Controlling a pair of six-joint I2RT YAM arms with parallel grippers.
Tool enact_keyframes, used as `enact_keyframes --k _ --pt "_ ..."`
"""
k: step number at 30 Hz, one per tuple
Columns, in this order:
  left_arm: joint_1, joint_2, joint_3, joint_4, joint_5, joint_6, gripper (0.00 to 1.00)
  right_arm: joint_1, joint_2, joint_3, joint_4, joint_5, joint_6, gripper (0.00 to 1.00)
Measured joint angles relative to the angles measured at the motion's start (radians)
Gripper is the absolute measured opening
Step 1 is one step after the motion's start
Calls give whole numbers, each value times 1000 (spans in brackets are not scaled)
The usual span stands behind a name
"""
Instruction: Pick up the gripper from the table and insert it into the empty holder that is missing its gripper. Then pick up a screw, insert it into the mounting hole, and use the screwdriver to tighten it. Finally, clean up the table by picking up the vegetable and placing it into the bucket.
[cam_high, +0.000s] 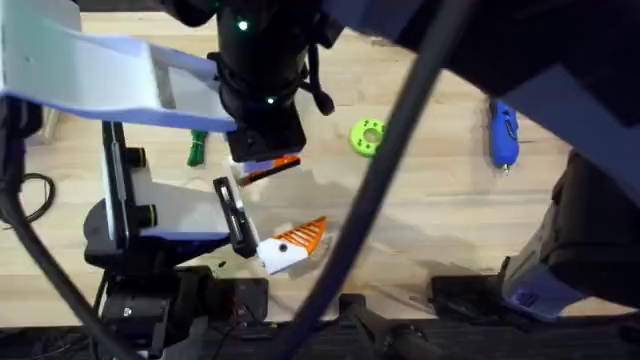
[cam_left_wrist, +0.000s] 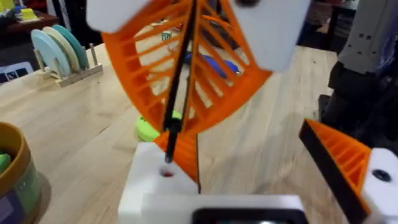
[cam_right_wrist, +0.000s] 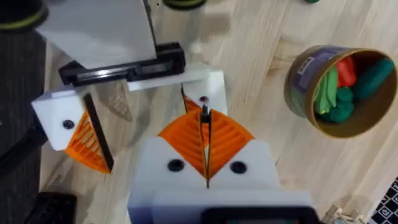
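Orange ribbed fingers of the right gripper (cam_right_wrist: 206, 124) are pressed together on a thin black pin (cam_right_wrist: 204, 112), whose end sits just at the hole in the white holder (cam_right_wrist: 214, 84). On the table the screwdriver (cam_high: 503, 132) lies at two o'clock and the vegetable (cam_high: 196, 148) at ten. Near the holder, the bucket (cam_right_wrist: 298, 93) holds toy greens; its label is too blurred to read.

A round lime-green disc with holes (cam_high: 367, 137) lies on the light wooden table (cam_high: 420, 210), well apart from the table's edges. In the left wrist view a wooden rack (cam_left_wrist: 65, 71) stands at the far side of the table, holding pale blue and green plates (cam_left_wrist: 55, 48) upright on edge. A black cable (cam_high: 30, 195) loops at the table's left edge.
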Motion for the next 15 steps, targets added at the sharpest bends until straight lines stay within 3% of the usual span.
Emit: enact_keyframes --k 15 --pt "0 0 0 0 0 2 986 0 -10 0 -5 0 0 6"
